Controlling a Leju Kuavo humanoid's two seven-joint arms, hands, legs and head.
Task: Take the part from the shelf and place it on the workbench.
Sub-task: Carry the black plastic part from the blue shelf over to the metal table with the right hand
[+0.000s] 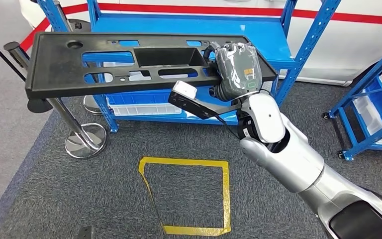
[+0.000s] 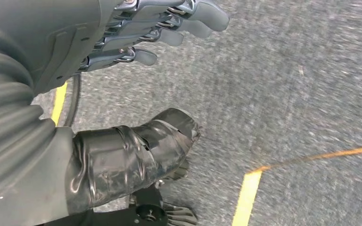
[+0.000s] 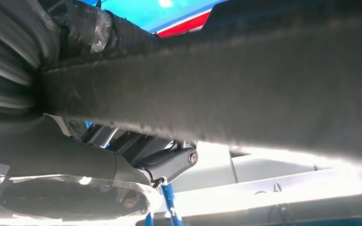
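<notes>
Right hand (image 1: 237, 67) gripping the right end of the long black part (image 1: 129, 62), part held level in the air in front of the blue shelf (image 1: 298, 55), above grey carpet with a yellow taped square (image 1: 189, 196), left hand (image 2: 136, 37) hanging over the floor, fingers loosely apart, holding nothing

Part (image 1: 79, 64) held before shelf (image 1: 278, 45); stanchion (image 1: 82, 134) below part's left end
</notes>
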